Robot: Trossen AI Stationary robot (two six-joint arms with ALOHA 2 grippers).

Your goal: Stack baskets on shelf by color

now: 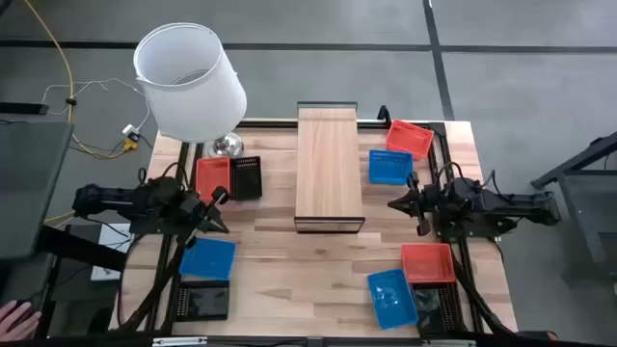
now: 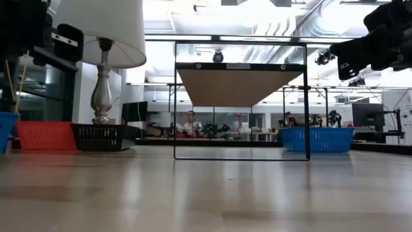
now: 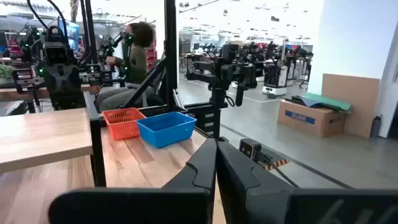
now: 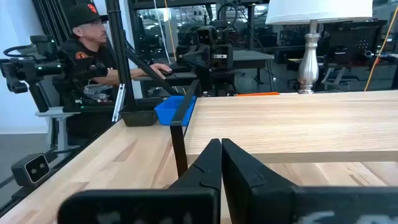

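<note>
The shelf [image 1: 329, 169], a light-wood plank on a dark frame, stands mid-table with nothing on its top. A red basket [image 1: 212, 175] and a black basket [image 1: 246, 177] rest on the table left of it; a blue basket [image 1: 207, 257] and a black basket [image 1: 202, 301] lie nearer. Right of the shelf are a red basket [image 1: 410, 138] and a blue basket [image 1: 389, 167]; a red basket [image 1: 428, 262], a blue basket [image 1: 391, 297] and a black basket [image 1: 439, 306] sit near right. My left gripper [image 1: 220, 207] and my right gripper [image 1: 395, 202] hover beside the shelf, shut and empty, as the left wrist view [image 3: 216, 146] and the right wrist view [image 4: 221, 146] show.
A lamp with a white shade [image 1: 188, 82] stands at the table's far left corner, over the red and black baskets. Bare tabletop [image 1: 308, 270] lies in front of the shelf. People sit beyond the table's edges [image 4: 93, 50].
</note>
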